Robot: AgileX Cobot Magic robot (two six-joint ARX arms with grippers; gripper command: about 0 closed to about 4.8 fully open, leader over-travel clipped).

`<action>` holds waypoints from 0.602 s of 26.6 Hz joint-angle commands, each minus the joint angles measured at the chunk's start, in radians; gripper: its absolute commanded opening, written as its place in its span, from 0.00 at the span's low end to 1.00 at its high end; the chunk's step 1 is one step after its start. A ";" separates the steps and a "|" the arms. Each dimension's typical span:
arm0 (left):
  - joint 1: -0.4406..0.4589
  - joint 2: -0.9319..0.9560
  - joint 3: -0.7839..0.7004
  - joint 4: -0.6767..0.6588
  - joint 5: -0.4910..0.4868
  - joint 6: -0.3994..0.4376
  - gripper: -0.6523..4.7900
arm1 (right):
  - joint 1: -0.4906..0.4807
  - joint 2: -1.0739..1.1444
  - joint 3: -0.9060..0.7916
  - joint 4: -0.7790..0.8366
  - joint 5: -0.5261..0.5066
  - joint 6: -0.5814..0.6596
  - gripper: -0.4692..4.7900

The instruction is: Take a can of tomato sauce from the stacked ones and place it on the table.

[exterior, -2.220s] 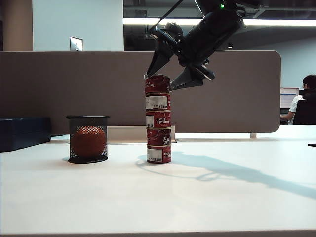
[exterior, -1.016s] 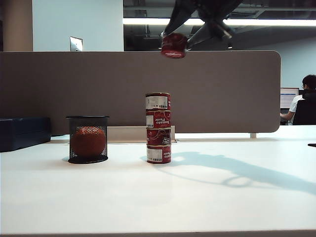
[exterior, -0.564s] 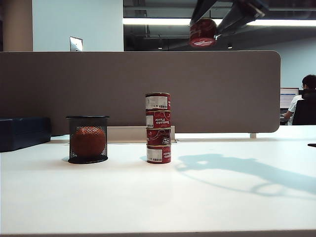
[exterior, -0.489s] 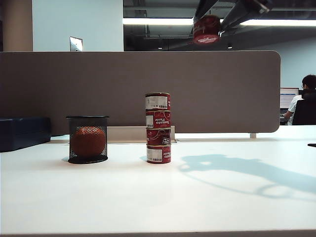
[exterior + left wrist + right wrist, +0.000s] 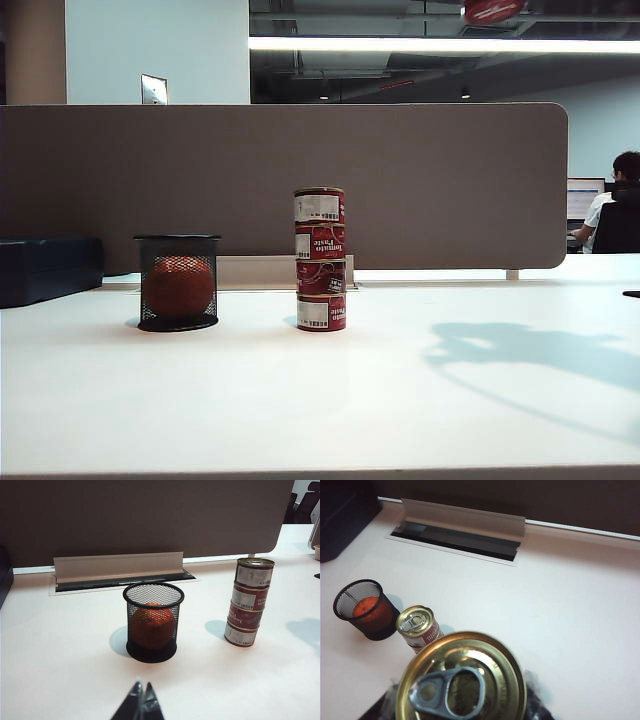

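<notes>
The stacked ones [image 5: 320, 258] are several red tins standing in a column on the white table [image 5: 320, 400]; they also show in the left wrist view [image 5: 250, 602] and from above in the right wrist view [image 5: 418, 626]. My right gripper [image 5: 461, 702] is shut on the can of tomato sauce [image 5: 465, 665], with black fingers [image 5: 536, 700] on either side of its gold pull-tab lid. In the exterior view only the can's red underside [image 5: 493, 10] shows at the top edge, high above and right of the stack. My left gripper [image 5: 141, 686] hovers shut and empty, near the table's front.
A black mesh cup [image 5: 178, 282] holding an orange ball stands left of the stack. A grey-brown partition [image 5: 450, 180] runs behind the table, with a cable slot [image 5: 460, 535] at its foot. A dark box [image 5: 48, 268] sits far left.
My right gripper has carried the can upward and to the right, almost out of the exterior view's top. Its shadow on the table slid right. The stack and left gripper stayed still.
</notes>
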 commanded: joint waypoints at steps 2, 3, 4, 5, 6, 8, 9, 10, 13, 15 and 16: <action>0.003 0.000 0.004 0.010 0.003 0.005 0.11 | -0.003 -0.079 0.002 -0.040 0.059 -0.006 0.58; 0.003 0.000 0.004 0.010 0.003 0.005 0.11 | -0.003 -0.093 0.002 -0.048 0.070 -0.006 0.58; 0.003 0.000 0.004 0.010 0.003 0.005 0.11 | -0.004 -0.116 0.002 -0.061 0.099 -0.006 0.58; 0.003 0.000 0.004 0.010 0.003 0.005 0.11 | -0.005 -0.126 0.002 -0.067 0.108 -0.006 0.58; 0.003 0.000 0.004 0.010 0.003 0.005 0.11 | -0.008 -0.147 0.002 -0.082 0.121 -0.007 0.58; 0.003 0.000 0.004 0.010 0.003 0.005 0.11 | -0.008 -0.179 -0.013 -0.086 0.153 -0.007 0.58; 0.002 0.000 0.004 0.010 0.003 0.005 0.11 | -0.009 -0.193 -0.027 -0.084 0.166 -0.007 0.58; 0.002 0.000 0.004 0.010 0.003 0.005 0.11 | -0.008 -0.219 -0.059 -0.078 0.178 -0.006 0.58; 0.003 0.000 0.004 0.010 0.003 0.005 0.11 | -0.008 -0.277 -0.152 -0.048 0.191 -0.005 0.58; 0.002 0.000 0.004 0.010 0.003 0.005 0.11 | -0.009 -0.325 -0.237 -0.009 0.193 -0.002 0.58; 0.003 0.000 0.004 0.010 0.003 0.005 0.11 | -0.009 -0.354 -0.294 0.029 0.193 -0.002 0.58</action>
